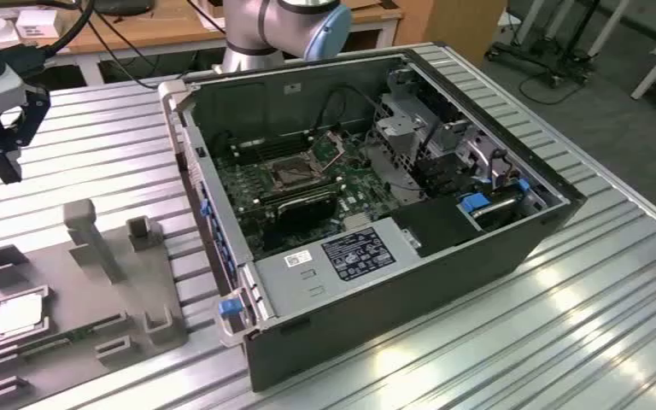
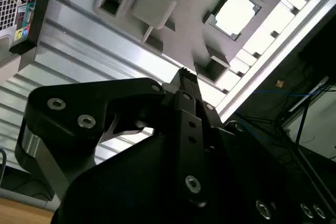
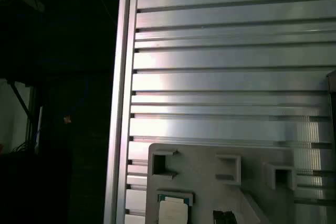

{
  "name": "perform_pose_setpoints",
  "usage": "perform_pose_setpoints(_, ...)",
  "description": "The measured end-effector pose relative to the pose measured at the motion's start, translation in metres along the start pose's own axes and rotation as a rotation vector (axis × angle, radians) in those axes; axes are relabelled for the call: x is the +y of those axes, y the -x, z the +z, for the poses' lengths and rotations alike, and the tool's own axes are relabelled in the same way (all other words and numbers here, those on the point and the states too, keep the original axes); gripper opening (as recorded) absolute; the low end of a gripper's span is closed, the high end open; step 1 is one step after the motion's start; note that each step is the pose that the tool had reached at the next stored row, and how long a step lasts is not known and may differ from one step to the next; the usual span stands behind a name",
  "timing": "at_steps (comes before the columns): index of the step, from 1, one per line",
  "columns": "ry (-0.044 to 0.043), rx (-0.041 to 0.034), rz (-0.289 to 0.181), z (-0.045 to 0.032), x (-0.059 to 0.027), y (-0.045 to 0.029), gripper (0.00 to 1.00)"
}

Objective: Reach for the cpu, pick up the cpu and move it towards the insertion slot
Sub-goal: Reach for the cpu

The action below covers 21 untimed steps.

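Observation:
The cpu [image 1: 18, 316] is a small silvery square lying flat in a pocket of a grey fixture [image 1: 134, 290] at the exterior view's lower left. It shows as a bright square [image 2: 236, 13] in the second wrist view and at the picture's edge [image 3: 173, 212] in the first wrist view. My gripper [image 1: 9, 171] hangs above the table right by the fixture, its black fingers [image 2: 185, 77] drawn together with nothing between them. The insertion slot [image 1: 294, 173] is a metal-framed square on the green board inside the open computer case [image 1: 419, 282].
The slatted aluminium table [image 1: 556, 325] carries the fixture and the case. The fixture has upright grey posts [image 1: 89, 231] and a green memory stick [image 1: 72, 335] beside the cpu. The case walls rise around the board. The table's edge [image 3: 122, 103] drops to dark floor.

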<state>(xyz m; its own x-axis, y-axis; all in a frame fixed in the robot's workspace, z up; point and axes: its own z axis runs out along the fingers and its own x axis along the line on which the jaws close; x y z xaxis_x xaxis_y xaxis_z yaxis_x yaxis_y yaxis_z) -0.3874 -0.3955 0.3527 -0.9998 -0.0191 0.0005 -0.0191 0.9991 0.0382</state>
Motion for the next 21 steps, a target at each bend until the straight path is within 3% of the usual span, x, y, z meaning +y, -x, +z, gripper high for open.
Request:
perform_pose_setpoints(13,-0.0001,0.0002,0.0,-0.0001,0.0,-0.0002,0.11)
perform_pose_setpoints(21,0.0,0.0001,0.0,0.0005,0.0001,-0.0052,0.11)
